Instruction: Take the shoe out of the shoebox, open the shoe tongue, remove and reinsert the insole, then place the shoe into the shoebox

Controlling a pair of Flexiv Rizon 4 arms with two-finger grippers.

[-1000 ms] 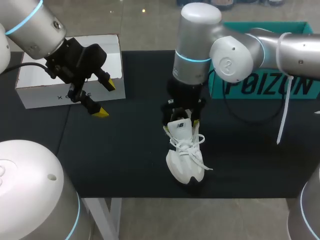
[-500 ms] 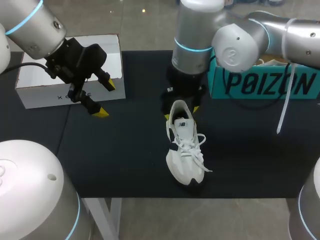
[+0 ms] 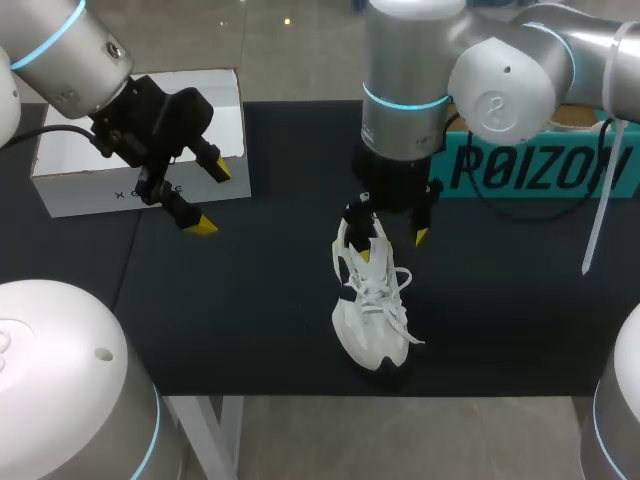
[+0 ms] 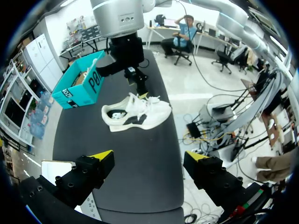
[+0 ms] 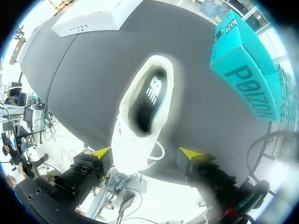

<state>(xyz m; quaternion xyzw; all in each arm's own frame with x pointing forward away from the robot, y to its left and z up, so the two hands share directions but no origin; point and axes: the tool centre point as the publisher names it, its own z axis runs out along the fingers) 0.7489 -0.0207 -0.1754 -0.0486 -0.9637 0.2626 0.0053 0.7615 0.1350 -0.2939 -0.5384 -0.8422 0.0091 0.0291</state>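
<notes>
Shoe (image 3: 370,305), white: on its sole on my black worktop (image 3: 250,300), toe toward the near edge. Right hand (image 3: 393,243): fingers spread above the heel end, gripping nothing. Shoebox (image 3: 540,170), teal: behind my right arm. Left hand (image 3: 210,198): open, empty, beside white box (image 3: 60,185).

surface (image 3: 250,290): a dark, matte black top, seen from above, with its near edge in front of the shoe's toe.
shoe (image 3: 370,310): a white sneaker standing on its sole a little right of the middle, toe toward the near edge, heel toward the back, laces loose and spilling to its right side.
white box (image 3: 70,180): low and flat, at the far left corner, well apart from the shoe.
shoebox (image 3: 530,170): teal with dark lettering on its side, at the far right.
</notes>
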